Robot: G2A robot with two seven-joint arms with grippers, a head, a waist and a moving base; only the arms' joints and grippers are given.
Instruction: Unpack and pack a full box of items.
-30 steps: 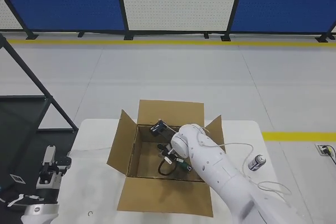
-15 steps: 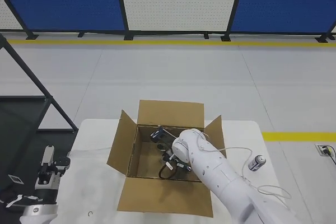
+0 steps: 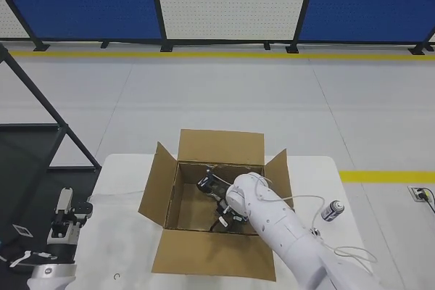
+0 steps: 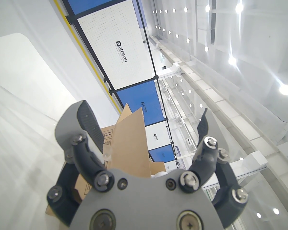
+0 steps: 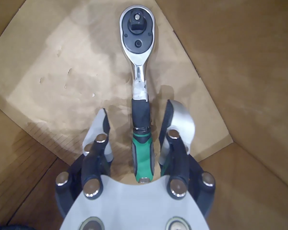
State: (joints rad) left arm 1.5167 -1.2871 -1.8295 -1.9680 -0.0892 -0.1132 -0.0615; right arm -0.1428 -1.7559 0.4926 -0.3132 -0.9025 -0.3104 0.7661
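An open cardboard box (image 3: 221, 143) stands on the white table (image 3: 123, 239). My right arm (image 3: 252, 203) reaches down into it. On the box floor lies a ratchet wrench (image 5: 137, 34) with a chrome head and a green and black handle (image 5: 143, 159). My right gripper (image 5: 136, 107) is open and straddles the handle, one finger on each side with a gap to both. My left gripper (image 4: 144, 111) is open and holds nothing. It rests at the table's left edge (image 3: 67, 210), with a box flap (image 4: 132, 144) ahead of it.
A small can (image 3: 332, 211) stands on the table to the right of the box. A black metal frame (image 3: 29, 87) rises at the left. The box walls (image 5: 242, 48) close in around my right gripper.
My right arm has sunk lower into the box and shifted slightly toward the near side. The left gripper has stayed in place.
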